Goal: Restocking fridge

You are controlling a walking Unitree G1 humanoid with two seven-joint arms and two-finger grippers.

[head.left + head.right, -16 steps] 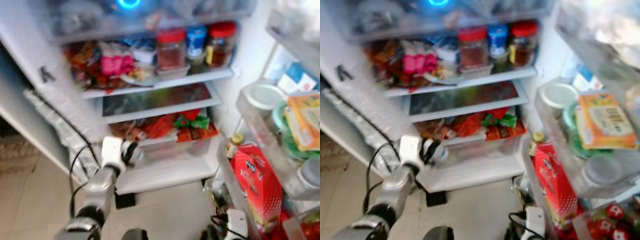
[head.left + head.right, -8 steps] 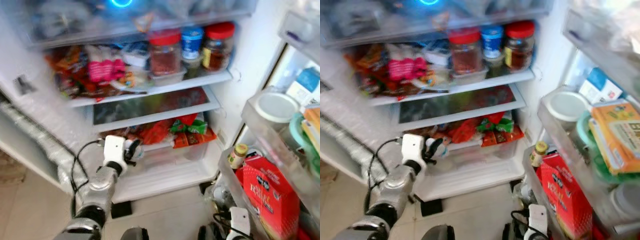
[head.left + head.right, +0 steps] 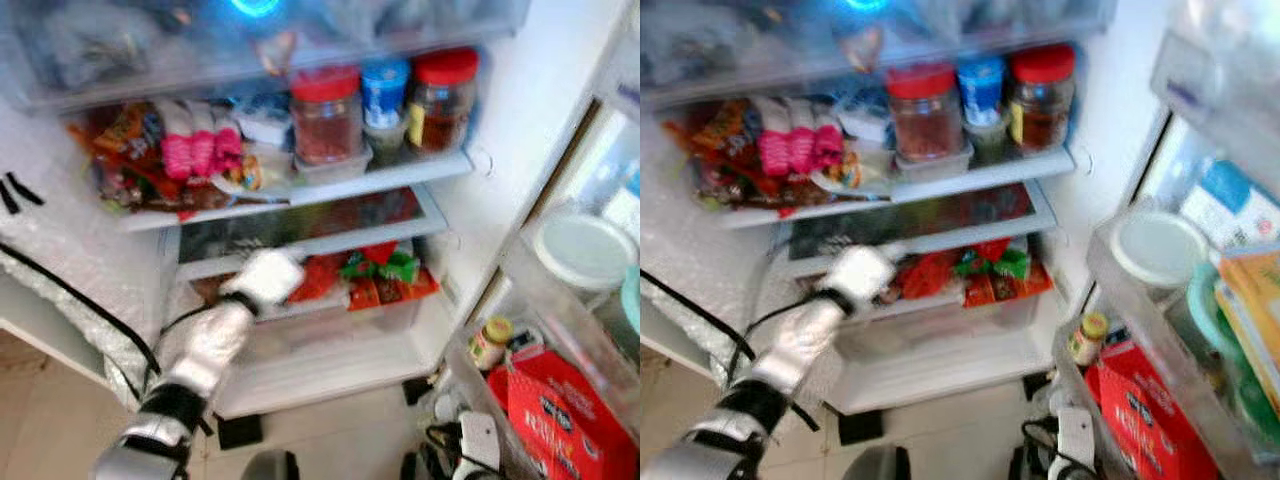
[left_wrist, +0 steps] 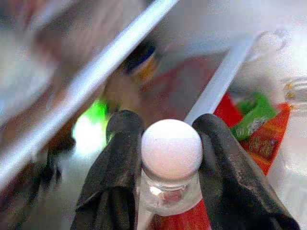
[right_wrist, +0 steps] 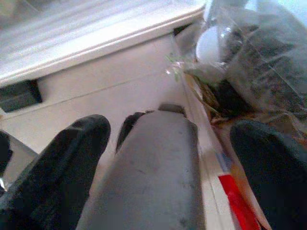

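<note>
My left arm (image 3: 215, 340) reaches into the open fridge, its white wrist (image 3: 264, 277) at the front of the lower drawer (image 3: 385, 310). In the left wrist view my left gripper (image 4: 169, 126) is shut on the neck of a clear bottle (image 4: 171, 152) with a white cap. Beyond it lie red and green packets (image 4: 256, 129) and a shelf edge. My right gripper (image 5: 172, 132) hangs low by the fridge door, fingers (image 5: 72, 158) wide apart and holding nothing.
The upper shelf (image 3: 400, 172) carries two red-lidded jars (image 3: 325, 110), a blue-lidded tub (image 3: 385, 90) and pink packets (image 3: 200, 150). Below is a dark glass shelf (image 3: 300, 215). Door bins on the right hold a red carton (image 3: 560, 420), a small yellow-capped bottle (image 3: 488, 342) and a white-lidded container (image 3: 580, 245).
My left arm has risen and pushed forward into the fridge with the bottle, from beside the drawer front to the lower shelf. The view has shifted slightly.
</note>
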